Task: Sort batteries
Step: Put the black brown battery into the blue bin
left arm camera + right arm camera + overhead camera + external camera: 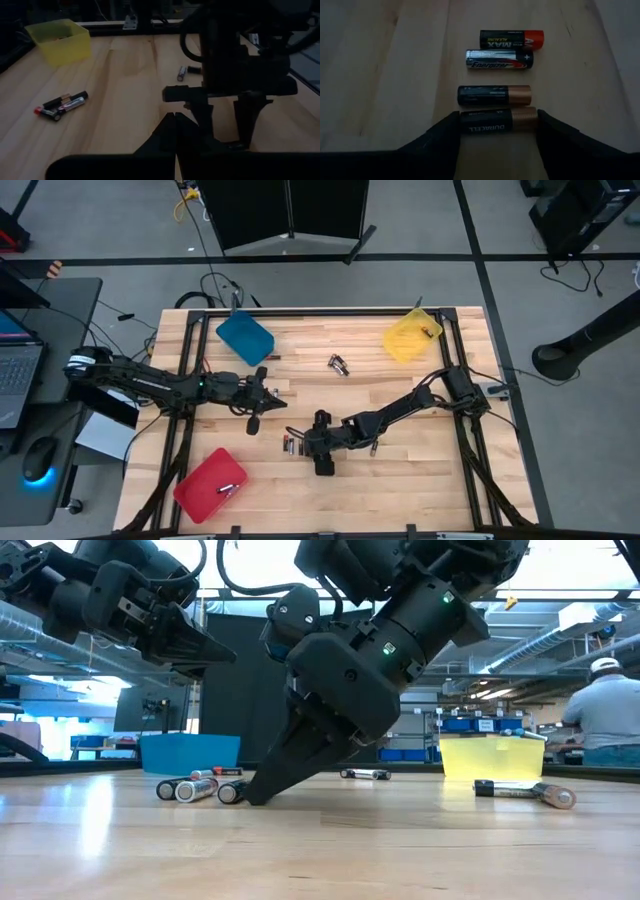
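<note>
Four batteries lie side by side on the wood [498, 62], left of my right gripper [318, 446]. That gripper [498, 131] points steeply down with its tips at the table [262, 796], closing on the nearest cell, a black-and-copper battery [498, 121]. My left gripper [275, 401] hangs shut above the table [200, 648], left of the right gripper and touching nothing; its fingers [175, 125] meet at the tips. A few more batteries [338, 364] lie mid-table, and two lie to the right. My right gripper has the black-and-copper battery lengthwise between its two fingers, one finger [442, 137] at the black end [465, 122], the other at the copper end [532, 119]. The fingers come from above, slanting down. The battery lies flat on the table.
A blue tray [245, 337] stands far left, a yellow tray [410, 338] far right with a cell in it, and a red tray [208, 484] near left, also with a cell. A person [608, 710] stands beyond the table's right side. Bare wood lies near the front edge.
</note>
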